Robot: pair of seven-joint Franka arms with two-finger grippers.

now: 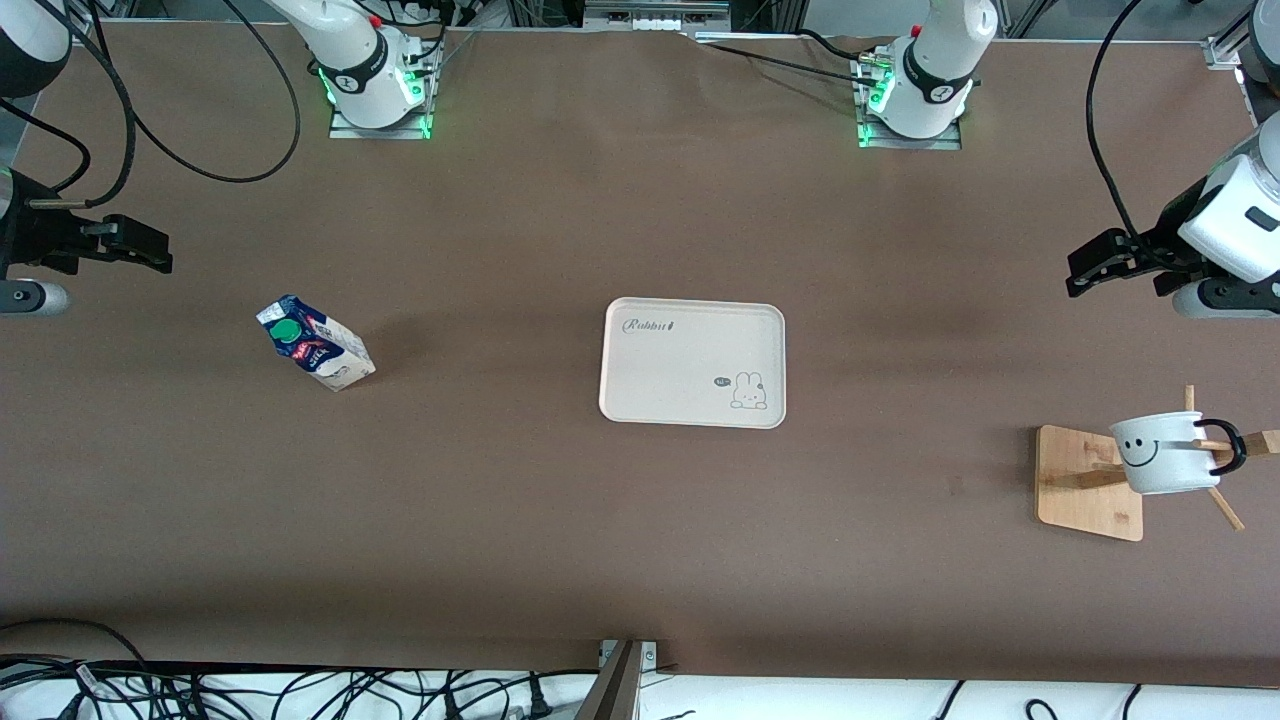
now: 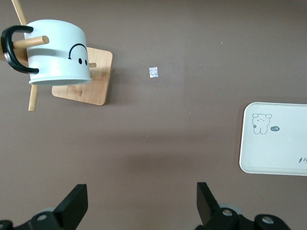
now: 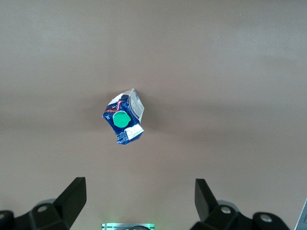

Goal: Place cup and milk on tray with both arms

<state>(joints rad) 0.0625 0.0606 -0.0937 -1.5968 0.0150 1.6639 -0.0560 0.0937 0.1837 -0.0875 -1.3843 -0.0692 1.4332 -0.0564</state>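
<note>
A: Both wait high, jaws apart, nothing held. Left gripper [image 2: 139,211] over bare table near the cup [image 1: 1165,453], which hangs on the wooden rack [image 1: 1090,485].

B: Right gripper [image 3: 139,206] over the milk [image 1: 315,343]; tray [image 1: 693,363] mid-table. I'd descend square, straddling the carton.

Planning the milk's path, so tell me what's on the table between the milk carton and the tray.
Nothing: in the front view, only bare brown table lies between the milk carton and the tray.
</note>
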